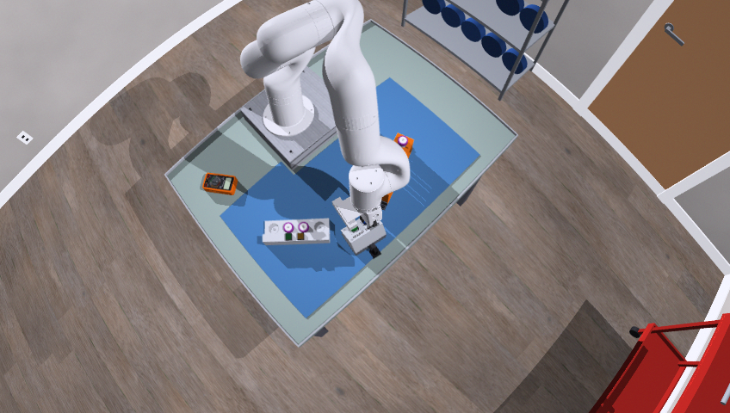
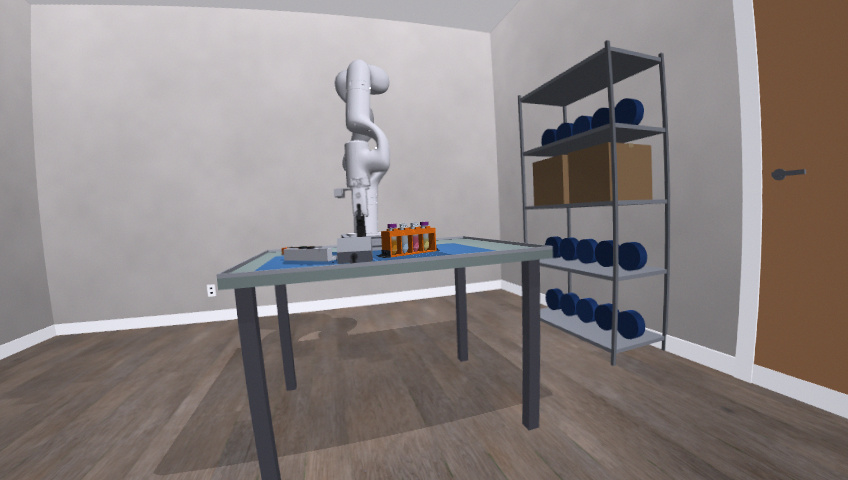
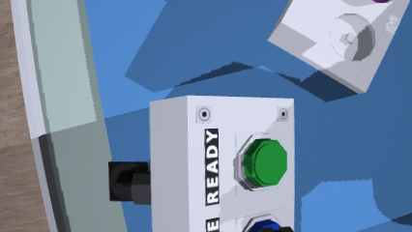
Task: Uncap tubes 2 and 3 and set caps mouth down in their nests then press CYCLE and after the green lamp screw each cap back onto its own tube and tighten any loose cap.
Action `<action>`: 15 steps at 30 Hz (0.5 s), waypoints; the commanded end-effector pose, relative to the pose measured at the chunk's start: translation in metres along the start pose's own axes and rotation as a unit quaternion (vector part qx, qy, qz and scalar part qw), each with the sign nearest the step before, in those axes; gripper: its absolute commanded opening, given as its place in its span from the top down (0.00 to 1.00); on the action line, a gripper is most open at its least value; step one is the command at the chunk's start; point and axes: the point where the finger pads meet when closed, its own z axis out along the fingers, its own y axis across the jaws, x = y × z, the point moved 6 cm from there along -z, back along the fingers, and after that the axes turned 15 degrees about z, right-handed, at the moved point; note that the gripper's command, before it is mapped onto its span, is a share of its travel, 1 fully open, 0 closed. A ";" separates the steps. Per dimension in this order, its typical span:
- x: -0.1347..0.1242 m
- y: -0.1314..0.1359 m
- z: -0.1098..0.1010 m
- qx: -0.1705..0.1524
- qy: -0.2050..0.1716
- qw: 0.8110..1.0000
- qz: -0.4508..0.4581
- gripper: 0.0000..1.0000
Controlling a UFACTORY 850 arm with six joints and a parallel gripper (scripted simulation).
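My gripper (image 2: 360,234) is shut and empty, pointing down at the blue key (image 3: 262,225); whether it touches is unclear. The green key (image 3: 265,162) (image 1: 354,229) is beside it on the white housing (image 1: 366,240) (image 2: 354,246) (image 3: 169,145). The cap tray (image 1: 271,238) (image 2: 306,255) holds cap 2 (image 1: 303,226) and cap 3 (image 1: 288,227) in the middle nests. The amber lamp (image 1: 300,236) and green lamp (image 1: 288,236) look dark. In the orange decapping station (image 2: 385,243), tube 1's cap (image 2: 424,224) (image 1: 403,139) and tube 4's cap (image 2: 391,226) are on; tubes 2 and 3 are uncapped.
An orange multimeter (image 1: 219,182) lies on the table near the arm's base. The arm hides most of the decapping station in the top view. A black cable plug (image 1: 374,251) (image 3: 128,181) sticks out of the housing toward the table edge.
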 end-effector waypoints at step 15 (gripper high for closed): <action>0.000 -0.001 0.004 0.001 0.000 1.000 0.000 1.00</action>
